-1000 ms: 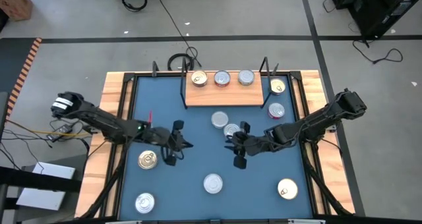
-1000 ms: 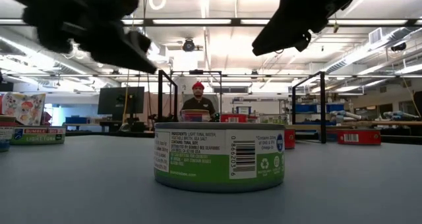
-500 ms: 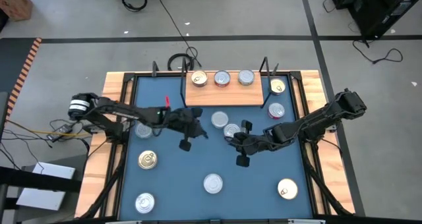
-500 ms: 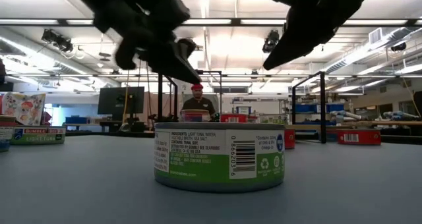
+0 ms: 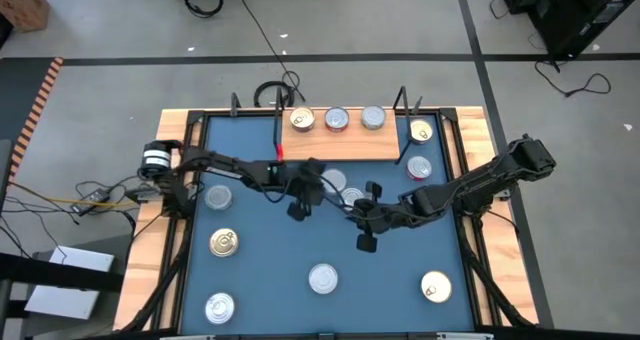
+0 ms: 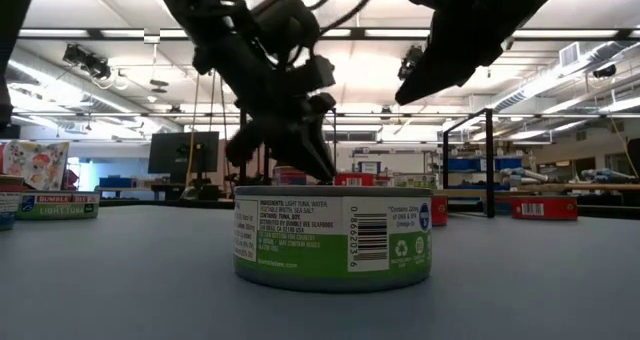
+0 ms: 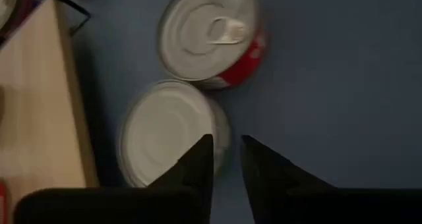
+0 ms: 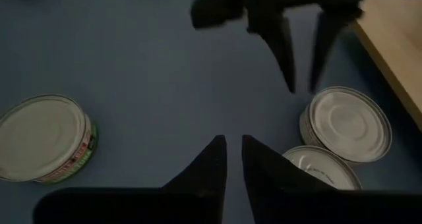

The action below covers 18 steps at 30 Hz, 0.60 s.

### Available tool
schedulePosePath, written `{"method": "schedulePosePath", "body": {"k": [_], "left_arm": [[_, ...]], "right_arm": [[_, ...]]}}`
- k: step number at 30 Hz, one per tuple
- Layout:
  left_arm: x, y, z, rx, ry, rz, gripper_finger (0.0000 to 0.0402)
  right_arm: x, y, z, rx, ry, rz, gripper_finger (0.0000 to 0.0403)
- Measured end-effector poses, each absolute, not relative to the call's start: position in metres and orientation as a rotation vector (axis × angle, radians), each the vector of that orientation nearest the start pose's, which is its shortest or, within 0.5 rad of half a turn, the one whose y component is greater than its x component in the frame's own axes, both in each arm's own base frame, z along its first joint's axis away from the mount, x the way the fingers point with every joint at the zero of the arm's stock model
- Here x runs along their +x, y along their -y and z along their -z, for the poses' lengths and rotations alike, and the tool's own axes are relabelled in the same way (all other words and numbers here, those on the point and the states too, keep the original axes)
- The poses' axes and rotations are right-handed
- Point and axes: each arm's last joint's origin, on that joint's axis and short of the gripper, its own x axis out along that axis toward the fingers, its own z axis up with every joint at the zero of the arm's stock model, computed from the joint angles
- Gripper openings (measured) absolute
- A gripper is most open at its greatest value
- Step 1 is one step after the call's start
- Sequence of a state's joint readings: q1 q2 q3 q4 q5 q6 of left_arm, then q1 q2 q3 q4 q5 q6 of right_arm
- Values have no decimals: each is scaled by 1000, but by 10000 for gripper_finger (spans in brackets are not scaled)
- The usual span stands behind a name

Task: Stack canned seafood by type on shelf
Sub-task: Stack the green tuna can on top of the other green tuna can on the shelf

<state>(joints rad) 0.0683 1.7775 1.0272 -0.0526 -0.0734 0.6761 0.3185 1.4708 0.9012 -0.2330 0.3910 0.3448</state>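
Light is even and bright from above; ceiling strip lamps (image 6: 330, 32) glare white in the low view, turning the arms there into dark silhouettes. The blue table (image 5: 250, 270) shows only faint, soft shadows. In the left wrist view the silver tin (image 7: 173, 132) is smeared with blur but the fingers (image 7: 198, 165) are sharp. The nearest tin (image 6: 333, 237) is sharp, the room behind soft.

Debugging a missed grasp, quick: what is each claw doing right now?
Left claw: fingers slightly apart, empty, over a plain silver-lidded tin.
Right claw: fingers nearly together, empty.
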Motion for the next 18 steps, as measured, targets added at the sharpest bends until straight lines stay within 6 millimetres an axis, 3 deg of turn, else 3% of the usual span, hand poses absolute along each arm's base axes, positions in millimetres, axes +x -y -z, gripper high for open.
{"method": "schedulePosePath", "body": {"k": [9,18], "left_arm": [[371,-37,-145,723,-881,71,112],[371,-40,-144,724,-889,50,87]], "right_arm": [[286,-88,-218,52,-711,177,62],[287,-89,-219,55,-701,173,62]]}}
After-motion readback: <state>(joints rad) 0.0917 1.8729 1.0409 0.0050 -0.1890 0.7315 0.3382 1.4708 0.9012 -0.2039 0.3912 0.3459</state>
